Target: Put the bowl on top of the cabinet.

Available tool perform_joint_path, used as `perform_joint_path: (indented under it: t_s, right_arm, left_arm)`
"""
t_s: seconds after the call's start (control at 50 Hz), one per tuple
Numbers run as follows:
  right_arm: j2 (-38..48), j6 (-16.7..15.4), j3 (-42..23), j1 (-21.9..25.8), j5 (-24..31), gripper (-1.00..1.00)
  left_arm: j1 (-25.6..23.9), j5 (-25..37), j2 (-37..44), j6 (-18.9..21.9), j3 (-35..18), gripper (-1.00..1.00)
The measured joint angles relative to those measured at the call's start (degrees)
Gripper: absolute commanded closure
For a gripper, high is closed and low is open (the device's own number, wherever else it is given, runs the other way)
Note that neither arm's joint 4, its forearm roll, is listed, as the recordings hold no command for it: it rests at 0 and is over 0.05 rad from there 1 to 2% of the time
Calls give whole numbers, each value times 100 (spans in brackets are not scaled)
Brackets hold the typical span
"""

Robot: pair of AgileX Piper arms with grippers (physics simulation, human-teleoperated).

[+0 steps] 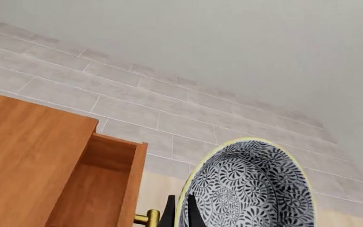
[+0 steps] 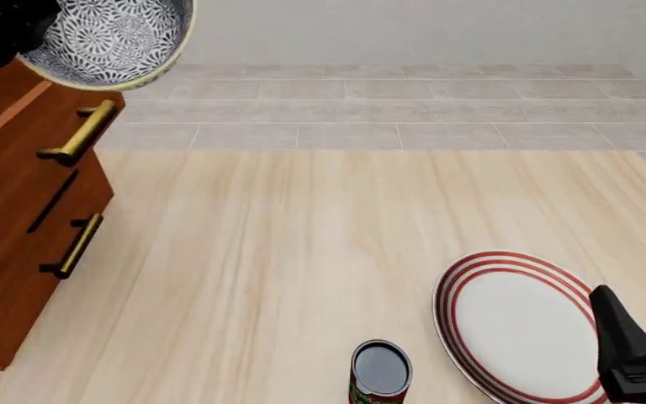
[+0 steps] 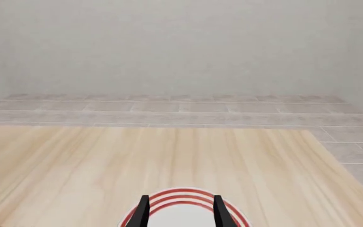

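Gripping the bowl (image 1: 251, 187) by its rim, the left gripper (image 1: 180, 213) has one dark finger on each side of the wall, clamped on it. Bowl: blue-grey floral pattern, pale yellow rim, raised in the air and tilted, at the front view's upper left corner (image 2: 115, 38), above the cabinet's front edge and not resting on it. Cabinet (image 2: 14, 210): reddish-brown wood, brass bar handles (image 2: 76, 135), dark slot; top drawer (image 1: 99, 184) pulled open. Right gripper (image 3: 180, 213): fingers apart, holding nothing, low over the plate (image 2: 514, 324), at the near right. Plate: white, red rings, flat on the table (image 2: 278, 244). Can (image 2: 380, 372): dark, upright, just beside the plate's left edge.
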Motion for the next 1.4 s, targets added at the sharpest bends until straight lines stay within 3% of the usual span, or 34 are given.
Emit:
perform_joint_path:
  t_s: [1.4]
  right_arm:
    - [-11, -77, 6, 58, 30, -100]
  left_arm:
    - [2280, 227, -806, -303, 339, 100]
